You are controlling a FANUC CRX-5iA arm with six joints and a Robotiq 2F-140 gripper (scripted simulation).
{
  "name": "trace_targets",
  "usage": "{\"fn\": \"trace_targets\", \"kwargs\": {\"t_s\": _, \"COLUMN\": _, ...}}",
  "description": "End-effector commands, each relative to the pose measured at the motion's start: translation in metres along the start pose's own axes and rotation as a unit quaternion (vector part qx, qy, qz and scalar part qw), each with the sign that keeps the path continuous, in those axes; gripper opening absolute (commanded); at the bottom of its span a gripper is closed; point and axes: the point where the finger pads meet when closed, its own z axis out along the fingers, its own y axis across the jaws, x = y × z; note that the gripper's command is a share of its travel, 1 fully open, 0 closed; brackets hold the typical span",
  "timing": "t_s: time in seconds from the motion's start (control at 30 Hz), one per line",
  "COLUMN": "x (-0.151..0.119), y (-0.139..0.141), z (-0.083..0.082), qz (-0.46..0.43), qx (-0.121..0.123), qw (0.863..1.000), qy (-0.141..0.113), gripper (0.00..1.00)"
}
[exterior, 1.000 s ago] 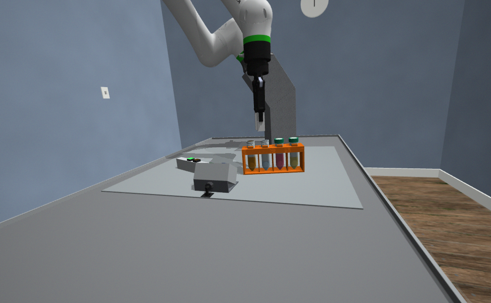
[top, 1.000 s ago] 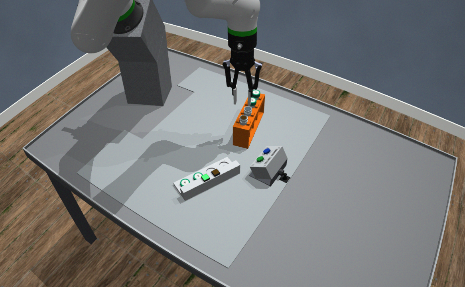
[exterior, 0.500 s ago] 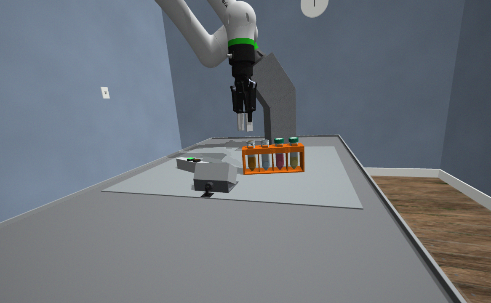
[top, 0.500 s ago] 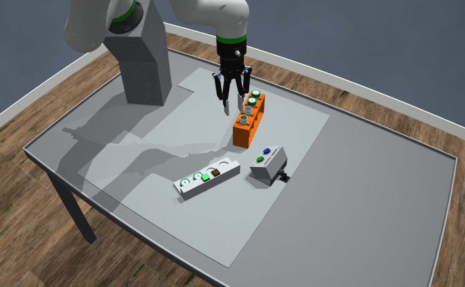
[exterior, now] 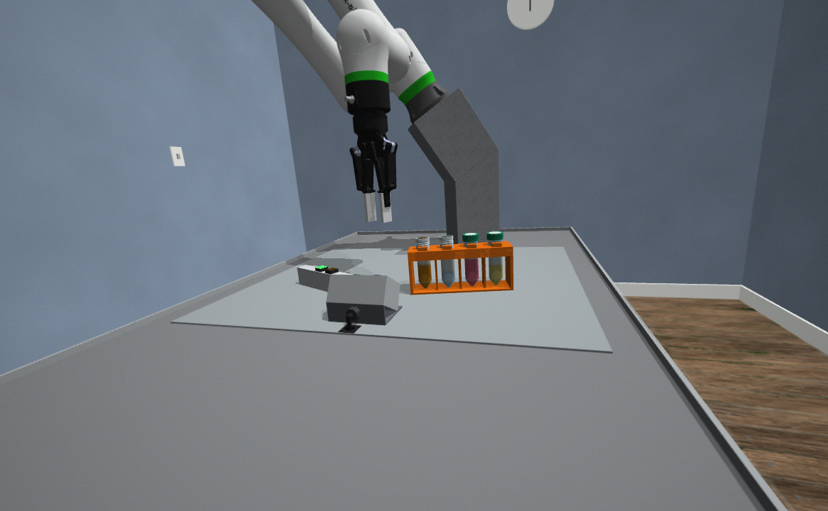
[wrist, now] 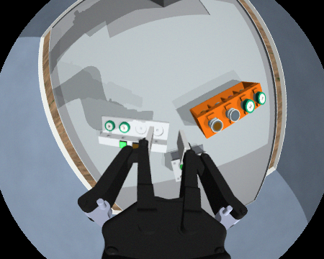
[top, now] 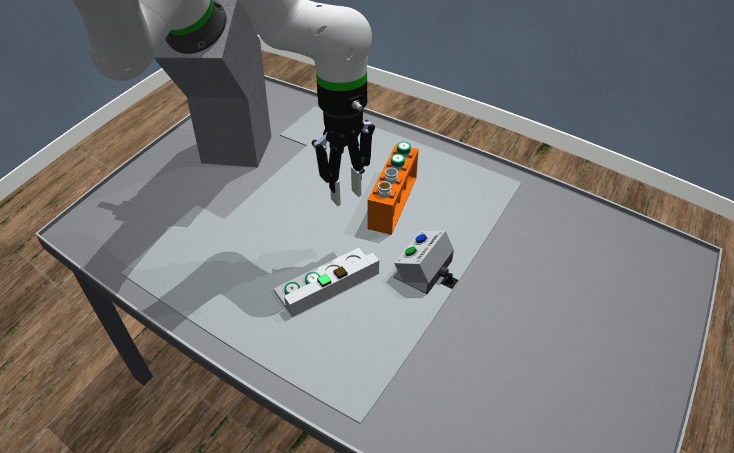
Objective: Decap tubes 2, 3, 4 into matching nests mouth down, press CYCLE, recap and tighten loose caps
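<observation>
The orange decapping station (top: pixel 383 216) (exterior: pixel 461 257) (wrist: pixel 205 117) holds four tubes. The two far tubes carry green caps (top: pixel 403 147) (top: pixel 397 160) (exterior: pixel 494 235) (exterior: pixel 469 237). The two near tubes (top: pixel 391 175) (top: pixel 384 189) (exterior: pixel 446 240) (exterior: pixel 422 242) stand open, threads bare. Two green caps (top: pixel 291 288) (top: pixel 311 277) (wrist: pixel 109 125) (wrist: pixel 124 126) lie in the two leftmost nests of the cap tray (top: pixel 330 292), as the top camera sees it. The green lamp (top: pixel 324 279) (wrist: pixel 123 144) is lit; the amber lamp (top: pixel 340 272) is dark. My gripper (top: pixel 345 193) (exterior: pixel 378 214) (wrist: pixel 165 134) hangs high beside the station, fingers partly apart and empty.
The grey key box (top: pixel 434 264) (exterior: pixel 363 297) stands right of the tray, with the blue key (top: pixel 420 237) and the green key (top: pixel 410 251) on top. The arm's grey pedestal (top: pixel 226 101) stands at the back left. A raised rim runs along the table's edges.
</observation>
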Motion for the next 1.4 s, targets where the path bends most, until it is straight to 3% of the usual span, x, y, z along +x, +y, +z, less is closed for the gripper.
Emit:
{"fn": "trace_targets", "kwargs": {"t_s": 0.0, "x": -0.012, "y": -0.027, "z": 0.0, "qz": -0.002, "qx": 0.0, "qw": 1.0, "qy": 0.006, "gripper": 0.29}}
{"fn": "trace_targets", "kwargs": {"t_s": 0.57, "x": -0.052, "y": -0.119, "z": 0.0, "qz": -0.002, "qx": 0.0, "qw": 1.0, "qy": 0.006, "gripper": 0.29}}
{"fn": "trace_targets", "kwargs": {"t_s": 0.83, "x": -0.053, "y": -0.122, "z": 0.0, "qz": -0.002, "qx": 0.0, "qw": 1.0, "qy": 0.006, "gripper": 0.29}}
{"fn": "trace_targets", "kwargs": {"t_s": 0.97, "x": -0.053, "y": -0.122, "z": 0.02, "qz": -0.002, "qx": 0.0, "qw": 1.0, "qy": 0.006, "gripper": 0.29}}
{"fn": "trace_targets", "kwargs": {"t_s": 1.03, "x": -0.053, "y": -0.122, "z": 0.02, "qz": -0.002, "qx": 0.0, "qw": 1.0, "qy": 0.006, "gripper": 0.29}}
{"fn": "trace_targets", "kwargs": {"t_s": 1.37, "x": -0.053, "y": -0.122, "z": 0.07, "qz": -0.002, "qx": 0.0, "qw": 1.0, "qy": 0.006, "gripper": 0.29}}
